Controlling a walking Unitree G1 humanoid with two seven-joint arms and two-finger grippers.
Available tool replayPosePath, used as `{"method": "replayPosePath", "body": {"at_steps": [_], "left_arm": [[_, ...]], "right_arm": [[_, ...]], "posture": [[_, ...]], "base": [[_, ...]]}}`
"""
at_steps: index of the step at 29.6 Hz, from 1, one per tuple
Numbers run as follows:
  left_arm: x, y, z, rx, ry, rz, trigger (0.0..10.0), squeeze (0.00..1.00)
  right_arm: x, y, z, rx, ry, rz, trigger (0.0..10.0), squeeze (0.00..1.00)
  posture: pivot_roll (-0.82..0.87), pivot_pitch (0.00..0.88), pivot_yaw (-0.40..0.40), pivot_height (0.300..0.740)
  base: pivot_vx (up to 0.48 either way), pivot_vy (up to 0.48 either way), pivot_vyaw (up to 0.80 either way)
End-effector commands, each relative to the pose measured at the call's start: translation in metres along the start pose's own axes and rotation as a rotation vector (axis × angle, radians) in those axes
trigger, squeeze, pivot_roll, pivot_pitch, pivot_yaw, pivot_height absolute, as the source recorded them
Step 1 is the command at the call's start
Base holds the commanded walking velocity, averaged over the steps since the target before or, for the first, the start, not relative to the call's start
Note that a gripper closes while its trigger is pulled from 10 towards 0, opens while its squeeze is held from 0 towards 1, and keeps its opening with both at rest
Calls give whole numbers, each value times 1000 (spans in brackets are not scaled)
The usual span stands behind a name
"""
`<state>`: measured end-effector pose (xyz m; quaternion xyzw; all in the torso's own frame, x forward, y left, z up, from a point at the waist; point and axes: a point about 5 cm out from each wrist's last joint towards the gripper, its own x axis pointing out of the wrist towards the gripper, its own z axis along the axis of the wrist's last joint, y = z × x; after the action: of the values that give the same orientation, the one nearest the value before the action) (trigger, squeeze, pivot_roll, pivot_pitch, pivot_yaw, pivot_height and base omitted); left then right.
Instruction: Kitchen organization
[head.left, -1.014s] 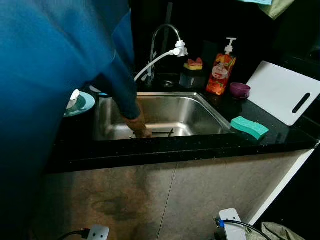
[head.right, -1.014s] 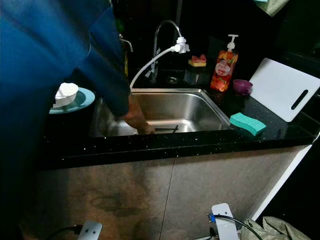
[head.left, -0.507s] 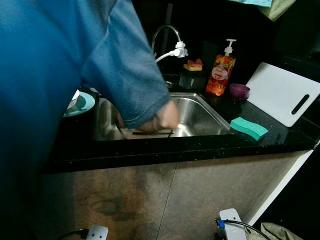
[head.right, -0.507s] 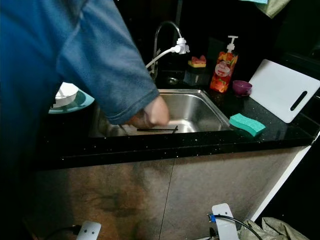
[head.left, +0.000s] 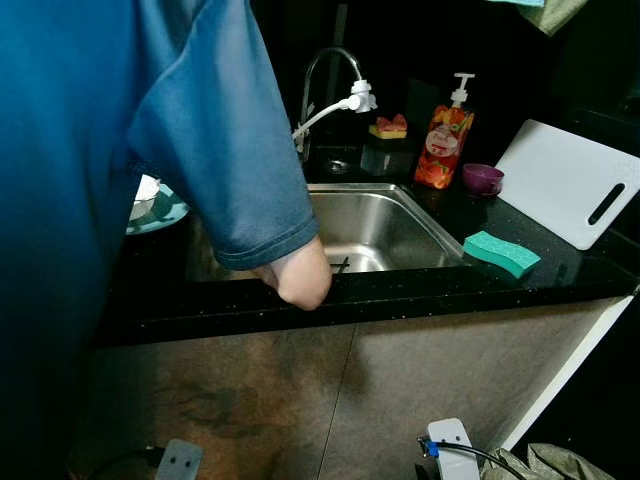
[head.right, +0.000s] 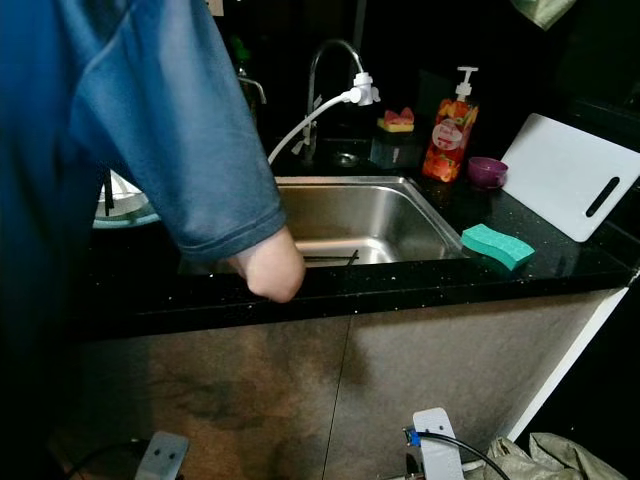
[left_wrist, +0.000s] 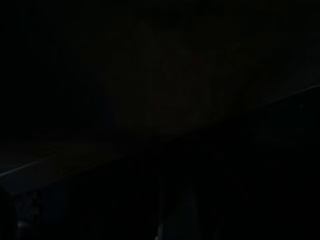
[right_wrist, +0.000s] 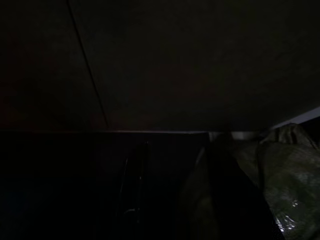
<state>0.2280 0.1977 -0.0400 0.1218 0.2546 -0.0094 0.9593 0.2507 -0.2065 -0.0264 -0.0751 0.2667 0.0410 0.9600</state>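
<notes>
Left eye view: a person's arm (head.left: 235, 150) in a blue sleeve crosses the left of the frame, its elbow over the desk (head.left: 400, 295) edge before the sink (head.left: 385, 225). Organizing looks barely begun: sponge (head.left: 501, 253), soap bottle (head.left: 442, 148), purple cup (head.left: 482, 178) and board (head.left: 565, 195) lie out on the right.

Right eye view: a dark utensil (head.right: 330, 259) lies in the sink.

Wrist views: nearly black; I cannot tell either pincer's state.

A steel sink (head.left: 400, 225) is sunk in the black counter (head.left: 560, 275), with dark chopsticks (head.left: 340, 265) lying flat on its floor near the front wall. At the sink's 3 o'clock a green sponge (head.left: 500, 253) lies flat; a soap bottle (head.left: 443, 145) stands upright at 1 o'clock
</notes>
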Motion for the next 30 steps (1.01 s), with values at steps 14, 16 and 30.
{"method": "replayPosePath", "body": {"at_steps": [14,16,30], "left_arm": [[-6,-3,-9,15,31,-30,10000,0],[-4,0,-6,10,25,-18,10000,0],[-7,-6,-8,16,27,-47,10000,0]], "right_arm": [[-4,9,-10,29,13,-7,10000,0],[-4,9,-12,29,23,-11,10000,0],[-8,13,-21,41,51,-9,10000,0]], "posture": [[27,82,-65,740],[29,81,-55,740],[29,106,-57,740]], "base": [[0,0,0],[0,0,0],[0,0,0]]}}
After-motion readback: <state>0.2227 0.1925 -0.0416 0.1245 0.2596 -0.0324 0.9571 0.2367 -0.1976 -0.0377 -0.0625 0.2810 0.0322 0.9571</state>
